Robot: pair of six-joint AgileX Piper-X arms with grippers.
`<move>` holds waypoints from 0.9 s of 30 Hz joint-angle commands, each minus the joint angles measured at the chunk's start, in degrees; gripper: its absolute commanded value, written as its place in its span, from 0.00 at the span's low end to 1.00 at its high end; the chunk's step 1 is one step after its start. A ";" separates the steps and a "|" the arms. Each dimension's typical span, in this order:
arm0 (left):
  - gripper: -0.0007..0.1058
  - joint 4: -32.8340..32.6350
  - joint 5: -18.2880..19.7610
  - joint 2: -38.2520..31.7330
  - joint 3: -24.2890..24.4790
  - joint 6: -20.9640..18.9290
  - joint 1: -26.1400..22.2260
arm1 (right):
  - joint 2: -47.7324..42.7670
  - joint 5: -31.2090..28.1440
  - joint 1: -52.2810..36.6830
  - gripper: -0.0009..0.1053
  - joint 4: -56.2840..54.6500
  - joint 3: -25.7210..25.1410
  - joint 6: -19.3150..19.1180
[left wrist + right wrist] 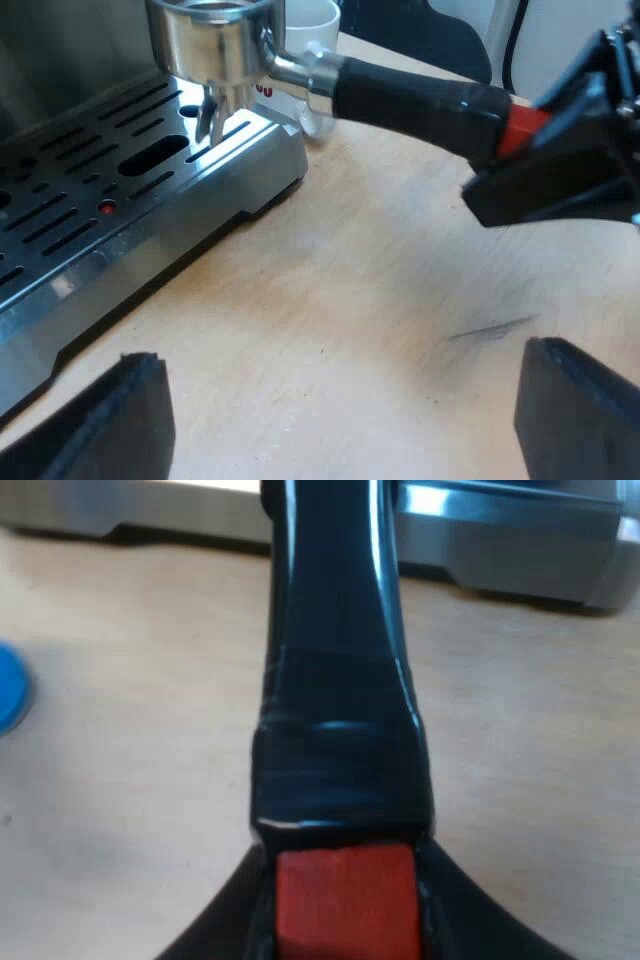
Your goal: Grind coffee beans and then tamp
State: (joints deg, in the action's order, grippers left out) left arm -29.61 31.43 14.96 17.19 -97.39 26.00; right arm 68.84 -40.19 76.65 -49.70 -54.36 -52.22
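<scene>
The round metal holder (215, 45), its red-ended dark handle clamped by the right gripper (545, 150), could be dropped onto the slotted steel tray (70, 215) at ten o'clock if grip is lost; the left gripper (340, 415) is spread empty.

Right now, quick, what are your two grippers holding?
Left gripper: jaws open, holding nothing.
Right gripper: jaws shut on the holder, at its handle's red end.

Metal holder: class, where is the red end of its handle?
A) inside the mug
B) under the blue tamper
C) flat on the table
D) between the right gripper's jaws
D: the red end of the metal holder sits clamped between the jaws of the right gripper.
</scene>
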 commanded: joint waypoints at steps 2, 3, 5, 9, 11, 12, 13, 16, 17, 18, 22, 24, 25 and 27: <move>0.68 0.30 0.60 -0.42 0.08 -0.52 0.31 | -1.48 -3.01 1.95 0.01 0.99 0.61 -4.07; 0.68 0.30 0.60 -0.42 0.08 -0.52 0.31 | -1.49 -2.59 2.02 0.01 1.11 0.73 -4.50; 0.68 0.30 0.60 -0.42 0.08 -0.52 0.31 | -1.47 0.00 2.00 0.01 1.89 1.17 -6.55; 0.68 0.30 0.60 -0.42 0.08 -0.52 0.31 | -1.47 3.89 2.00 0.01 6.22 2.52 -10.97; 0.68 0.30 0.60 -0.42 0.08 -0.52 0.31 | -1.47 6.06 2.00 0.01 9.97 3.89 -12.95; 0.68 0.30 0.60 -0.42 0.08 -0.52 0.31 | -1.47 6.41 2.00 0.01 10.57 4.12 -13.19; 0.68 0.30 0.60 -0.42 0.08 -0.52 0.31 | -1.47 6.73 2.00 0.01 12.13 4.95 -13.62; 0.68 0.30 0.60 -0.42 0.08 -0.52 0.31 | -1.47 7.00 2.00 0.01 15.63 7.20 -15.81; 0.68 0.30 0.60 -0.42 0.08 -0.52 0.31 | -1.47 7.06 2.00 0.01 16.85 8.04 -16.97; 0.68 0.30 0.60 -0.42 0.08 -0.52 0.31 | -1.47 7.04 2.00 0.01 17.49 8.68 -17.47; 0.68 0.30 0.60 -0.42 0.08 -0.52 0.31 | -1.47 10.26 0.92 0.01 20.98 11.37 -20.18; 0.68 0.30 0.60 -0.42 0.08 -0.52 0.31 | -1.47 12.86 -0.34 0.01 22.61 12.59 -20.17; 0.68 0.30 0.60 -0.42 0.08 -0.52 0.31 | -1.47 14.28 -1.34 0.01 23.93 13.46 -20.73; 0.68 0.30 0.60 -0.42 0.08 -0.52 0.31 | -1.47 15.53 -2.69 0.01 26.13 14.66 -22.39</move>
State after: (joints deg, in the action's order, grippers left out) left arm -29.61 31.43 14.96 17.19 -97.39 26.00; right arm 68.16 -23.51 74.70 -26.82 -39.56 -73.26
